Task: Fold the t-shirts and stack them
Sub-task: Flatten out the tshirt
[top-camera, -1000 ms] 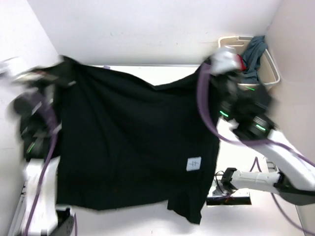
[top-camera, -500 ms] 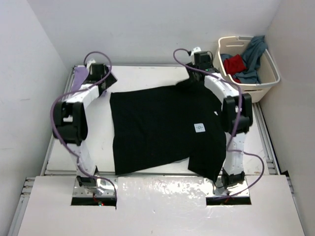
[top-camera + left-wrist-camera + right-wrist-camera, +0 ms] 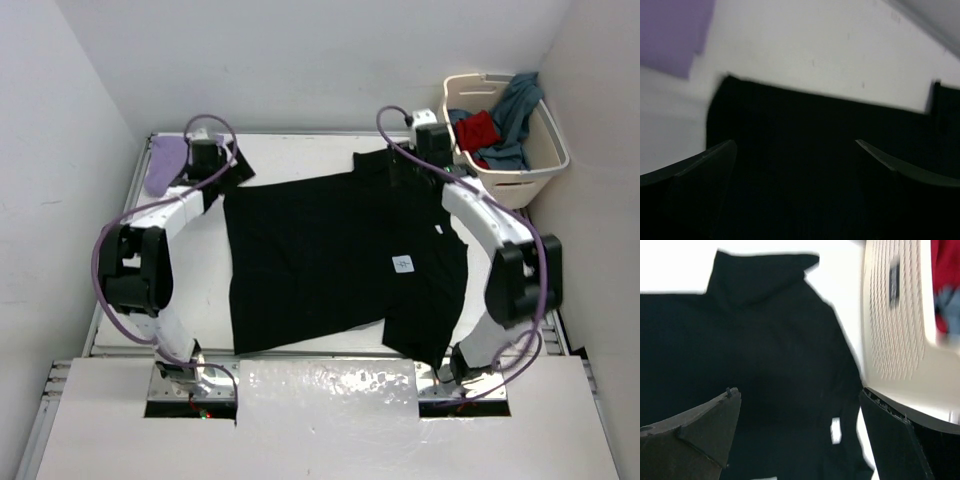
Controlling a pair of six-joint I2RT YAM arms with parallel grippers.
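The black t-shirt lies spread flat across the table, with a white tag on it. My left gripper hovers open over its far left hem corner, and nothing sits between its fingers. My right gripper is open above the far right sleeve, also with nothing in it. The lavender t-shirt lies folded at the table's far left corner. The red t-shirt and the teal t-shirt are in the basket.
The cream laundry basket stands at the table's far right corner, close beside my right gripper. White walls close in the table on the left, back and right. The black shirt's near right corner hangs toward the table's front edge.
A second ago both arms held the black shirt up, blurred in motion. It then came down flat on the table, both grippers opened and let it go, and both arms shifted slightly right.
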